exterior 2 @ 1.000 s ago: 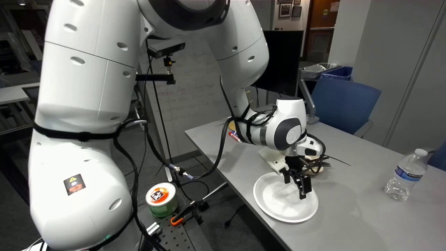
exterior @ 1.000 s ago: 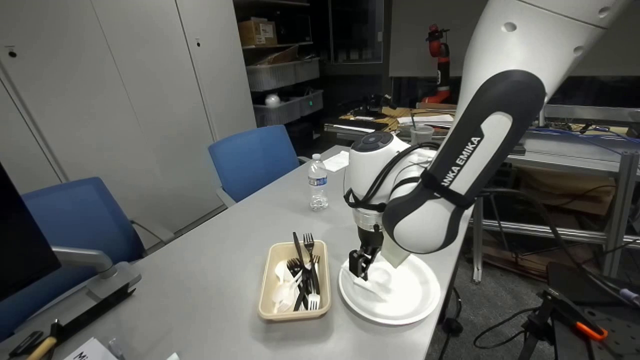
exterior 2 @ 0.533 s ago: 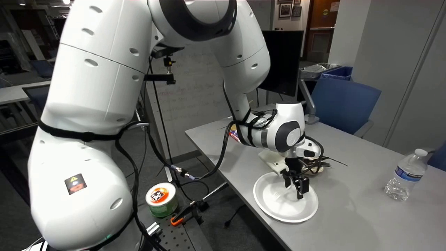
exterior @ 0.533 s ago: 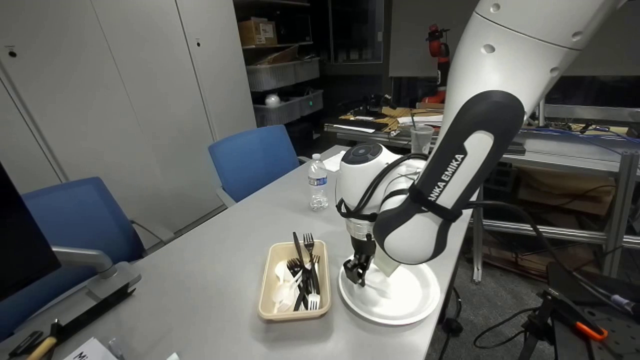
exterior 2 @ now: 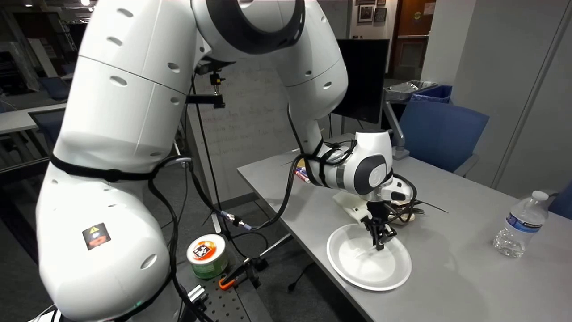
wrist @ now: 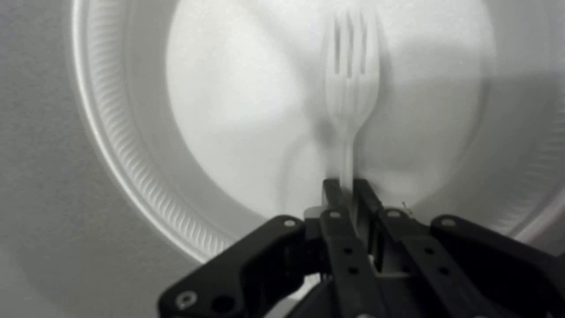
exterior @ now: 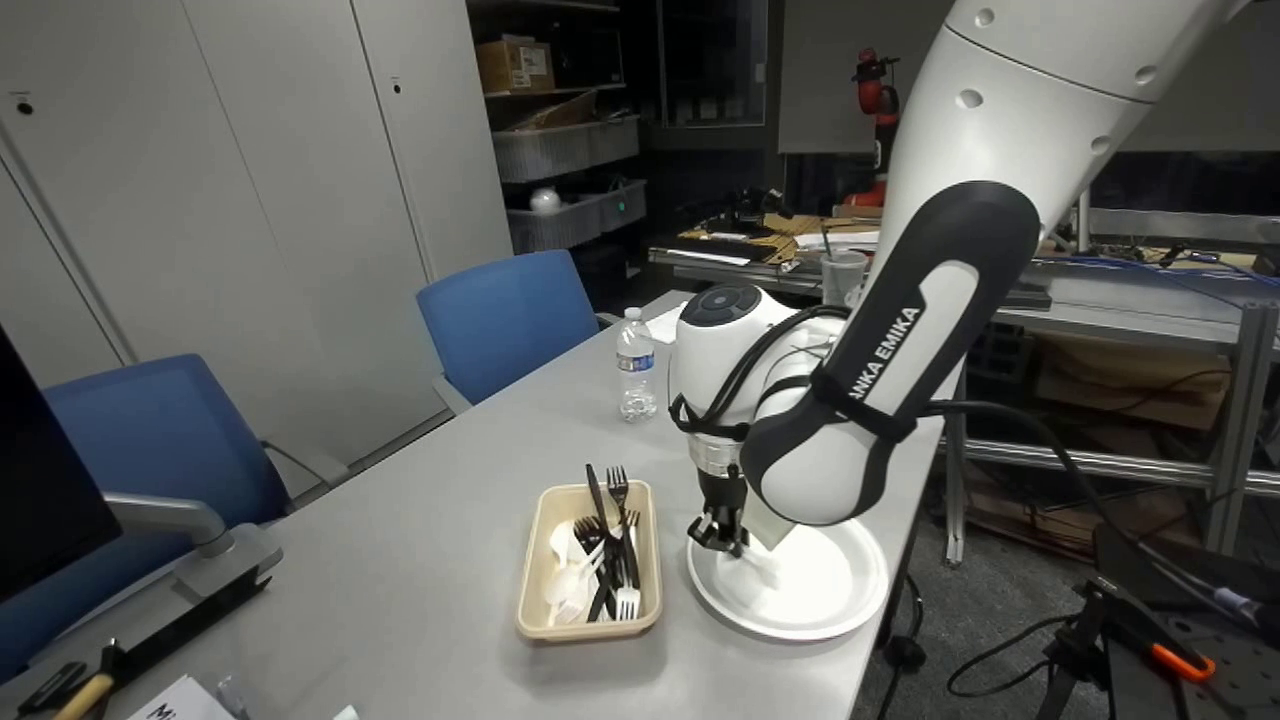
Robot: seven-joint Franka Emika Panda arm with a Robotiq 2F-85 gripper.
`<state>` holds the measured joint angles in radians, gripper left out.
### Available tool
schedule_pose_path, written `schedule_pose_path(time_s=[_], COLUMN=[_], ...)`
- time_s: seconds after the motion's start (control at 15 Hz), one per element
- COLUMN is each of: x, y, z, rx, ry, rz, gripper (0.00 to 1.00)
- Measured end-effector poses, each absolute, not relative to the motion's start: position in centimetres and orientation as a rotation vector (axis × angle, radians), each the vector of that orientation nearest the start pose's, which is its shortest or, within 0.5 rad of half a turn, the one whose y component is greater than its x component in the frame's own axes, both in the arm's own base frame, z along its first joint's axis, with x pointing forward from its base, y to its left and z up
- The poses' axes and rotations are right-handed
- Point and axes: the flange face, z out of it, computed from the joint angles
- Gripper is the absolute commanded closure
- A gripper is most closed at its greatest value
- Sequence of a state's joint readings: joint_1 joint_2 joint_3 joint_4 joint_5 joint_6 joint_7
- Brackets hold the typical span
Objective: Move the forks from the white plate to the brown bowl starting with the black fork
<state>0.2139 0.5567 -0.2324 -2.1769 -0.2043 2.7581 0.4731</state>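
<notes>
In the wrist view a white fork (wrist: 352, 99) points its tines away from me on the white plate (wrist: 106, 99). My gripper (wrist: 346, 183) is shut on its handle, one black finger against each side. Both exterior views show the gripper (exterior 2: 379, 247) low over the plate (exterior: 835, 618), near the side by the brown bowl. That tan rectangular bowl (exterior: 585, 632) stands beside the plate. A black fork (exterior: 617, 484) lies in it with its tines over the rim, among other black and white utensils. From an exterior angle, the arm and cables partly hide the bowl.
Behind the bowl and plate stands a water bottle (exterior: 636, 372) on the grey table. The table's edge runs close beside the plate. Markers (exterior 2: 302, 175) lie near the far edge, and blue chairs (exterior: 510, 320) line the opposite side.
My gripper came down a little and its fingers went from wide apart to closed around the white fork's handle. The plate has slid slightly. The bowl and its utensils have not moved.
</notes>
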Motion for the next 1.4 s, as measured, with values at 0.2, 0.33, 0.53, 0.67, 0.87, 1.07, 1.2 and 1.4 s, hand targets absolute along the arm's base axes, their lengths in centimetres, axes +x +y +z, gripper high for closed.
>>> schedule_pose_path(time_s=[0.2,0.33,0.53,0.67,0.87,1.07,1.2,1.4], x=[55.7,55.7,55.8,55.9,56.4,57.0,57.7,59.1], y=[-0.7,-0.8,-0.7,-0.5,0.6,2.5,4.0,5.9], z=[14.0,14.1,15.1,16.7,19.9,22.6,23.8,25.3], rx=[-3.299,-3.299,-3.302,-3.303,-3.287,-3.257,-3.222,-3.136], ry=[0.447,0.448,0.456,0.458,0.449,0.424,0.434,0.500], rz=[-0.120,-0.116,-0.098,-0.091,-0.124,-0.182,-0.228,-0.324], gripper=[0.99,0.99,0.99,0.99,0.99,0.99,0.99,0.99])
